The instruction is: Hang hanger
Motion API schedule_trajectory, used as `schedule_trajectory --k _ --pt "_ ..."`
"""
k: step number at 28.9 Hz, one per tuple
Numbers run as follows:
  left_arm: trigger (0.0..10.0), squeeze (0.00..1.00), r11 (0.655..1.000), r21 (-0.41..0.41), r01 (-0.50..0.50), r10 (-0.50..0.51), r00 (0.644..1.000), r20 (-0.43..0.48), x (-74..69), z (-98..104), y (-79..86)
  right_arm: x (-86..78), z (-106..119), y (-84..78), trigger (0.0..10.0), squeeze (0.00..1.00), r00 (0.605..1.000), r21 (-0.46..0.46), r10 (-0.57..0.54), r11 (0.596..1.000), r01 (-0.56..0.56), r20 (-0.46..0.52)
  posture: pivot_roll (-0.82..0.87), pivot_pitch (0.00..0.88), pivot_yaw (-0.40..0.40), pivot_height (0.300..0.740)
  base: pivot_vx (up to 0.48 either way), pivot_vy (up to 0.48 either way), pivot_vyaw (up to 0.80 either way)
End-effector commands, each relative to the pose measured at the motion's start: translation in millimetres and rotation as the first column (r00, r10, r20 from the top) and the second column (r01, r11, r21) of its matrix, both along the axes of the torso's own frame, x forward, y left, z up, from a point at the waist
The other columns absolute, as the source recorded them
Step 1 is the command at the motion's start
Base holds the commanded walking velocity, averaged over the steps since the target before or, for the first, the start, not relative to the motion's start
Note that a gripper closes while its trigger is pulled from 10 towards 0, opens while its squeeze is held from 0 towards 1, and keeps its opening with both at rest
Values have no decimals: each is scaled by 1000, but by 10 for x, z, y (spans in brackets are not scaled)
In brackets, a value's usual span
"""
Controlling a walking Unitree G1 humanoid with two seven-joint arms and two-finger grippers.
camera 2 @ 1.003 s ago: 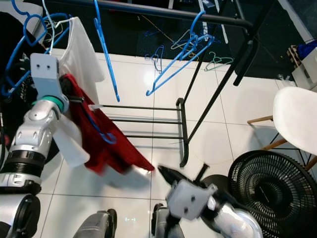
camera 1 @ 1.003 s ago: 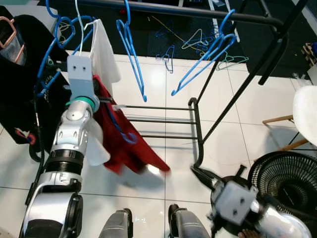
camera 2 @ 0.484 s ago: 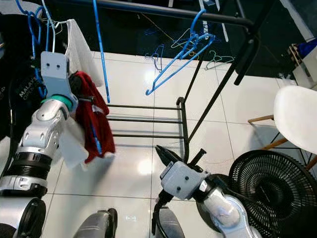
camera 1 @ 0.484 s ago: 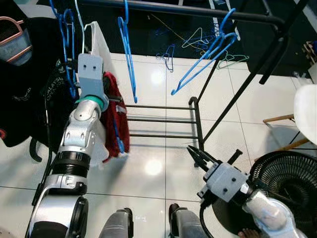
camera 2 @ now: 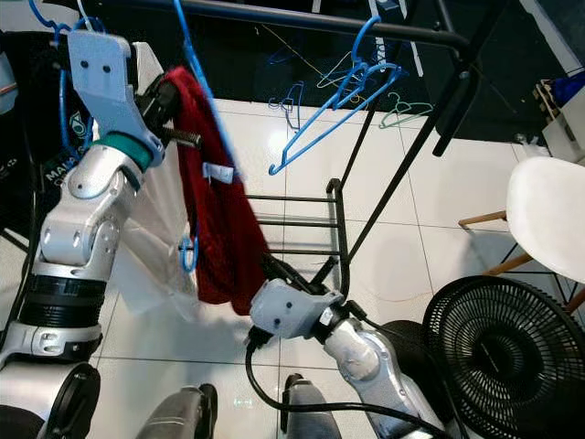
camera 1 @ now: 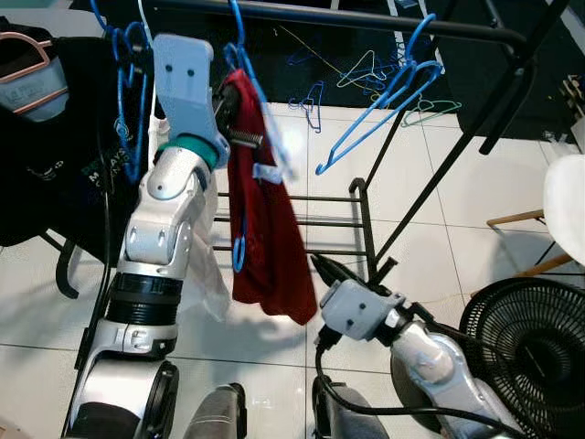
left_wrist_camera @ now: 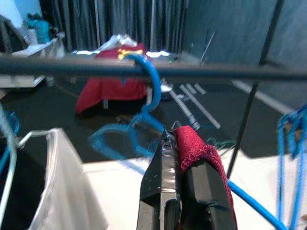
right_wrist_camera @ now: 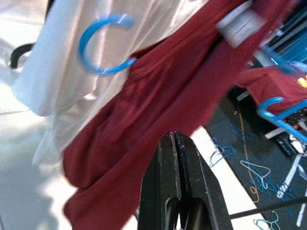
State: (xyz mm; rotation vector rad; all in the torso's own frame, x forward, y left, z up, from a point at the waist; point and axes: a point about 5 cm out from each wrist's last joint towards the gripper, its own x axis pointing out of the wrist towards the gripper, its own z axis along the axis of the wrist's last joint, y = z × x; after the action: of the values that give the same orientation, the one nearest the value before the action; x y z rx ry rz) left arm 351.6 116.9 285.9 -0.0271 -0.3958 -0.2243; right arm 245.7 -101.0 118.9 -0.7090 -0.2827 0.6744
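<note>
A red garment (camera 1: 265, 229) hangs from my left gripper, beside a blue hanger whose hook (left_wrist_camera: 149, 81) curls over the black rail (left_wrist_camera: 57, 67). My left gripper (camera 1: 230, 102) is raised just under the rail, shut on the garment's top edge beside the hanger's neck; in the left wrist view the red cloth (left_wrist_camera: 204, 153) bunches against its fingers. My right gripper (camera 1: 322, 267) is low, beside the garment's lower hem, pointing at it with its fingers (right_wrist_camera: 169, 158) pressed together and nothing between them. A blue hook loop (right_wrist_camera: 103, 48) dangles in front of the white cloth.
Other blue hangers (camera 1: 388, 91) hang on the rail to the right. A black garment (camera 1: 46, 165) and a white garment (camera 1: 196, 265) hang at the left. A black fan (camera 1: 535, 338) and white chair (camera 1: 569, 201) stand at the right. Loose hangers (camera 1: 366, 73) lie on dark floor.
My left arm has lifted the red garment up to the rail, and the cloth now hangs long. My right arm has moved left to the garment's lower edge.
</note>
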Motion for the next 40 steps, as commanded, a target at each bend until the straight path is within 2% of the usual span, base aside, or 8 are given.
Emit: schedule_trajectory --k 1,4,5,13,20,21,32,40 --pt "0 0 999 -19 30 -29 998 47 -55 129 -40 -2 -70 57 10000 0 1000 -29 26 999 -26 -5 -122 145 49 733 0 0 0" --pt "0 0 999 -23 48 -46 997 62 -82 169 -73 57 -67 102 10000 0 999 -27 32 999 -32 5 -116 143 47 733 0 0 0" --pt "0 0 998 -26 61 -59 996 68 -108 188 -99 105 -62 142 10000 1000 999 -25 36 999 -35 23 -109 141 46 733 0 0 0" --pt "0 0 993 -39 111 -108 992 72 -225 248 -200 314 -61 306 10000 1000 987 -54 47 998 -39 153 -90 136 44 733 0 0 0" --pt "0 0 990 -49 133 -129 989 73 -274 279 -254 477 -53 439 10000 1000 959 -194 126 978 -77 255 -77 124 40 733 0 0 0" --pt "0 0 989 -51 137 -134 988 72 -282 284 -264 495 -67 475 10000 0 948 -235 167 967 -103 269 -76 121 39 733 0 0 0" --pt "0 0 984 -64 165 -160 984 77 -316 347 -316 372 -146 697 10000 0 829 -399 442 867 -298 343 -66 101 44 733 0 0 0" --pt "0 0 983 -65 171 -165 983 81 -337 380 -325 451 -60 786 10000 0 782 -405 460 867 -291 421 -50 98 43 733 0 0 0"
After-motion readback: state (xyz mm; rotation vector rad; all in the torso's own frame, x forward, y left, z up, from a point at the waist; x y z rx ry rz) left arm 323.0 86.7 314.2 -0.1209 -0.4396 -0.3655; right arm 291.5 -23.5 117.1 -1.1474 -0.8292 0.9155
